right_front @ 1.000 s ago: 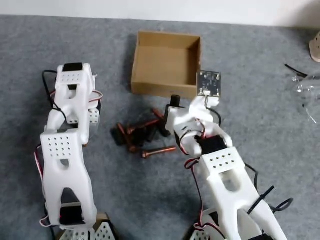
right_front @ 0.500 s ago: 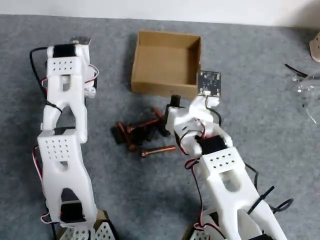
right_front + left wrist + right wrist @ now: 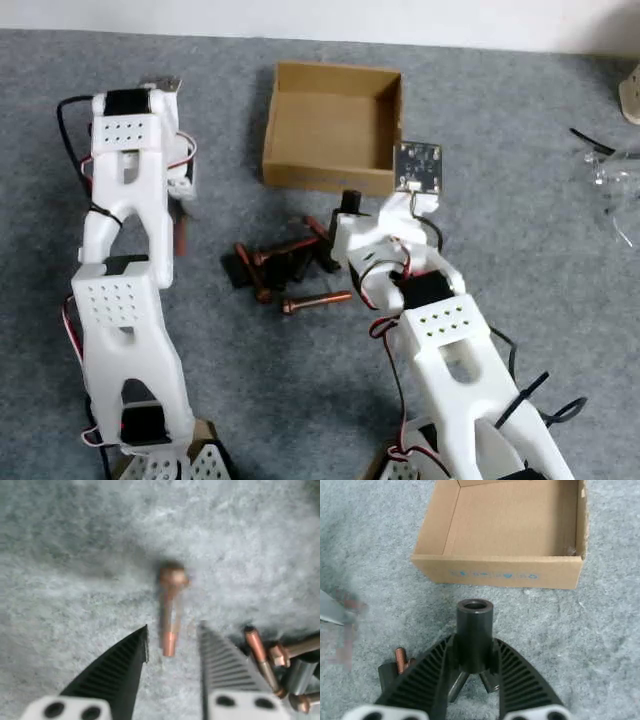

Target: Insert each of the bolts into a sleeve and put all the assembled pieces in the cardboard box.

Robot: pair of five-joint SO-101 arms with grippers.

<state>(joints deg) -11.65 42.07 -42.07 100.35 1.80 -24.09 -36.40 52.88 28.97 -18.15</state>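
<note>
Your left gripper (image 3: 173, 629) hung over a lone copper bolt (image 3: 170, 605) lying toward the left edge of the worktop (image 3: 300, 400), well apart from the heap of loose bolts and sleeves (image 3: 275, 262) at the middle. The jaws stood apart. The bolt's long axis ran straight out from them, flanged head at the far end and plain tip nearest, so that the tip appeared in the gap between the two jaws. How high they stood above it could not be told. On that line a closing pinch would likely fall across the shank, not along it, and this arm was plainly the nearer of the two to the bolt. Your right gripper (image 3: 473, 641) was clamped on a black sleeve (image 3: 475, 622), holding it upright with its open bore facing up, just short of the near wall of the cardboard box (image 3: 500, 572). The box sat toward the far edge, and no assembled piece could be seen inside it. Bolt and sleeve were well apart, each arm on its own side of the heap.
</note>
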